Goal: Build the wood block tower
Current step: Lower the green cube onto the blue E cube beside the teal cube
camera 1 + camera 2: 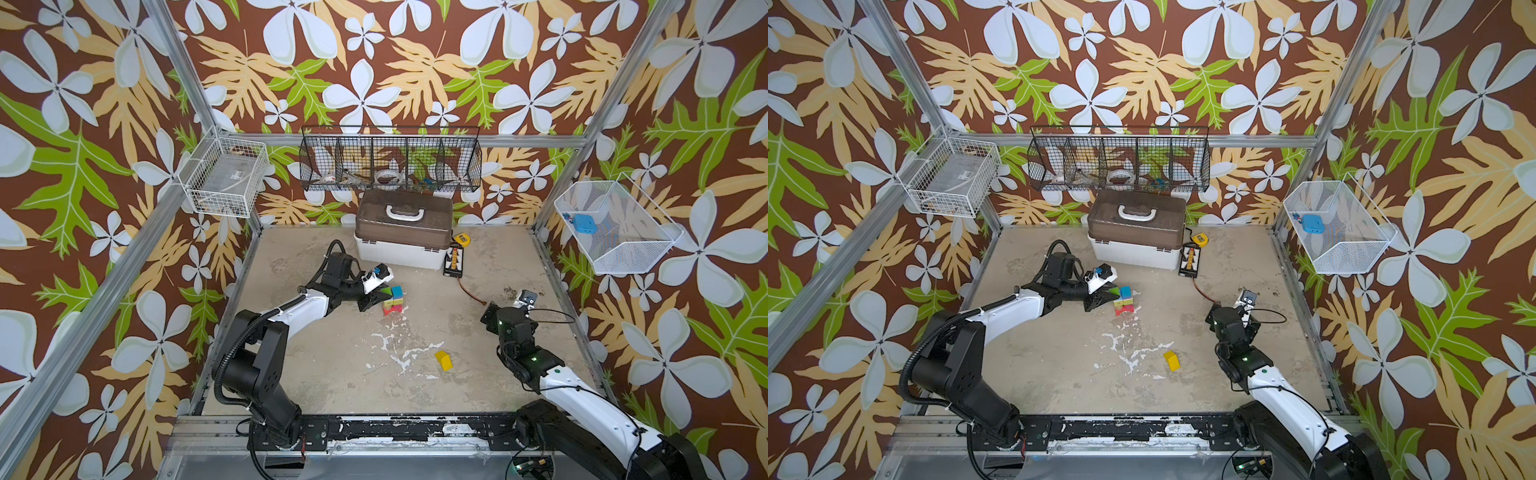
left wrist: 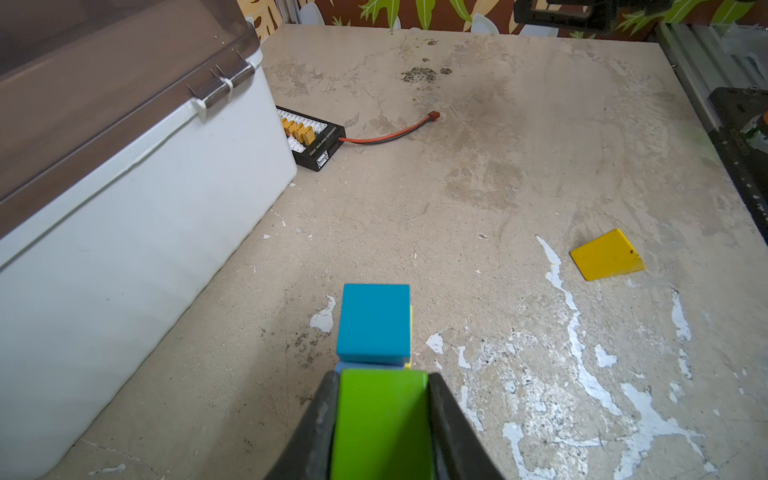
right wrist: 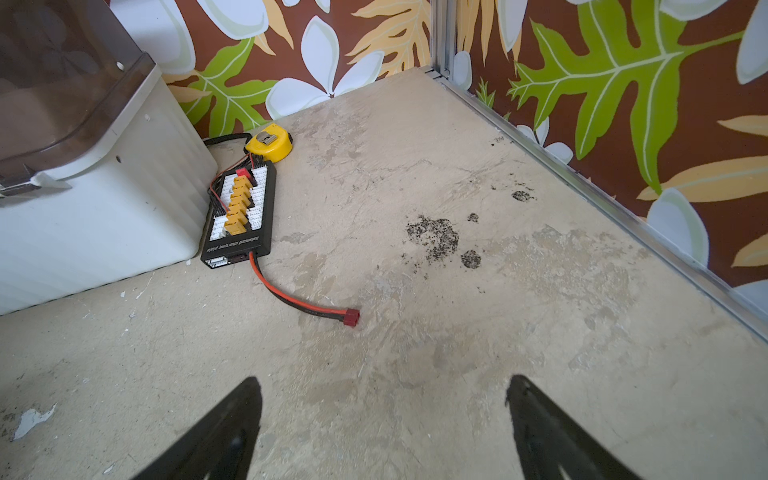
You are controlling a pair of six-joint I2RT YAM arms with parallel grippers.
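The tower (image 1: 393,300) is seen in both top views on the bench (image 1: 324,374), a little in front of the brown-lidded white box (image 1: 398,249). It is made out as a short multicoloured stack, with a red piece (image 1: 394,310) at its foot and a teal block (image 2: 374,322) on its upper level. A green block (image 2: 382,424) is clamped between the jaws of the left gripper (image 2: 383,376), which are drawn in narrow against its two sides. In the left wrist view it is held just beside the teal block, at about the same height; whether it is already borne by the stack cannot be told. The right gripper (image 3: 384,380) is spread wide and empty over bare bench, well apart from the tower. One yellow piece (image 1: 443,360) is found lying alone, well apart from the stack and nearer the front edge. No other loose blocks are made out. The task is judged to be well advanced: the green block is yet to be seated and released, and the yellow piece, taken to be the cap, is yet to be fetched and set on top
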